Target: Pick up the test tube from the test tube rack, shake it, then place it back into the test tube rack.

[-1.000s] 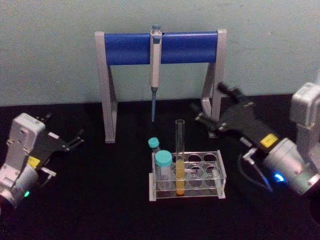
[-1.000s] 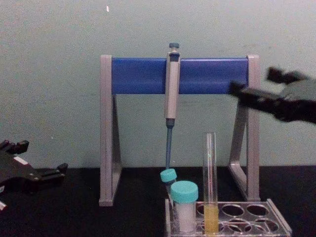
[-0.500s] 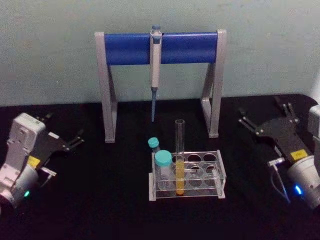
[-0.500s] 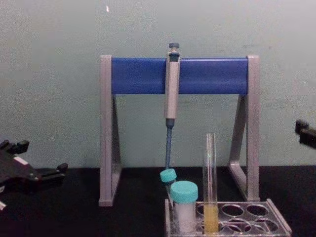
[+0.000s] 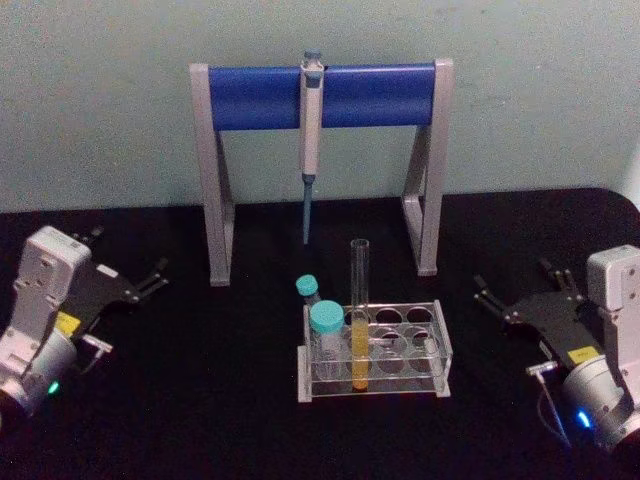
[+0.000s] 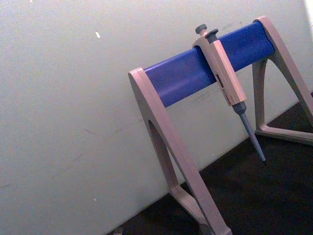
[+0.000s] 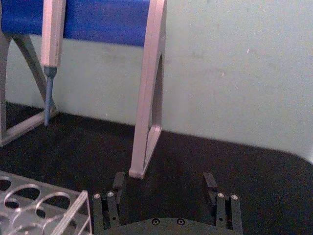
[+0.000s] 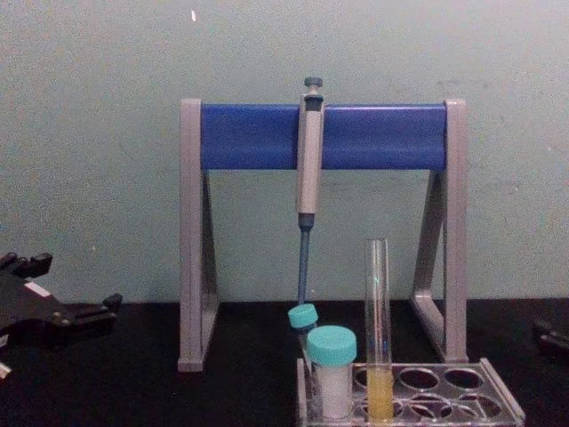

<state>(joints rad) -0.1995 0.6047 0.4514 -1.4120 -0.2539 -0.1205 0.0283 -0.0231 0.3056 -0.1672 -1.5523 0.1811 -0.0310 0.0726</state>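
The head view looks down across the black table point(image 5: 200, 400); the chest view sits lower, level. Both face the grey-and-blue pipette stand point(image 5: 320, 95) point(image 8: 253, 136).

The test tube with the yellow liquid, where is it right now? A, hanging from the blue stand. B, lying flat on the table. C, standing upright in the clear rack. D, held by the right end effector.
C: the test tube stands upright in the test tube rack, both end effectors well away.
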